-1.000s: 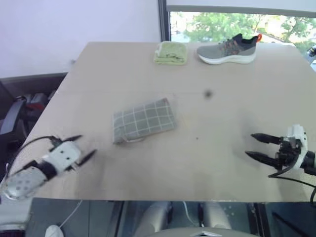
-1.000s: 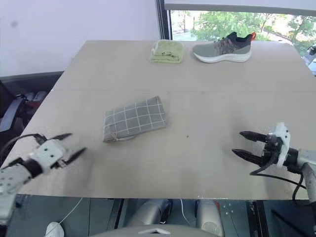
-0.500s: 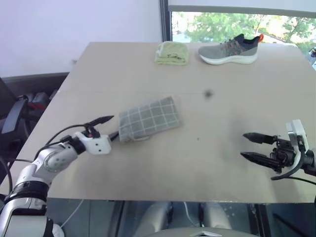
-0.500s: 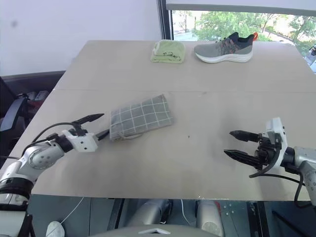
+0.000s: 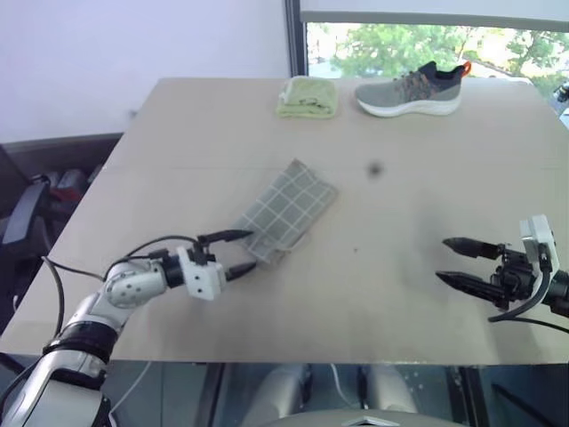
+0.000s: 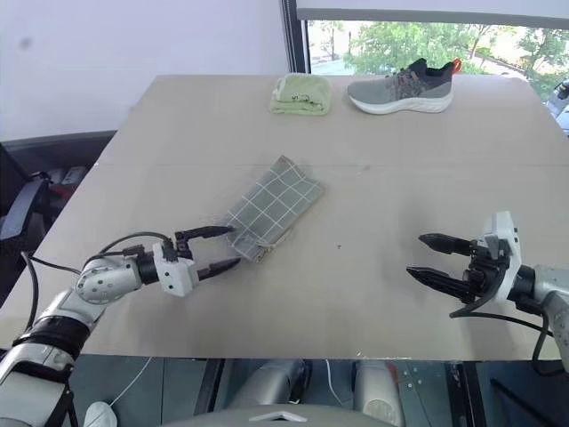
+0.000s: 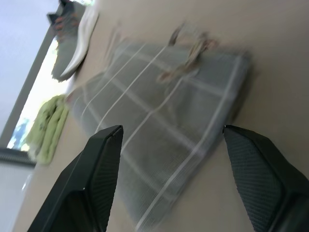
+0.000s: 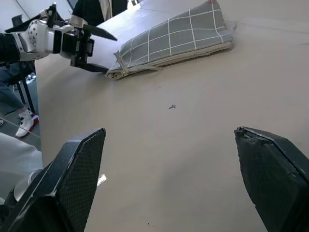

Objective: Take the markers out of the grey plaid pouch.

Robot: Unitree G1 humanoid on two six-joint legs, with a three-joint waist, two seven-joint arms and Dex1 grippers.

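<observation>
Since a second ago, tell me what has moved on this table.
The left gripper swung in from the table's left edge to the grey plaid pouch, jaws open at its near end. The pouch turned from lying crosswise to lying diagonally, far end shifted away. No markers are out. The right gripper, shoe and yellow-green cloth stayed put.

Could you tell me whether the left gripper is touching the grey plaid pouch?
Cannot tell. In the left eye view the open left gripper brackets the grey plaid pouch end, with no plain gap or contact.

Noted on my table [image 5: 427, 294]: one folded yellow-green cloth [image 5: 308, 96] at 12 o'clock by the far edge; one grey sneaker [image 5: 411, 88] just beside it, toward 1 o'clock.
</observation>
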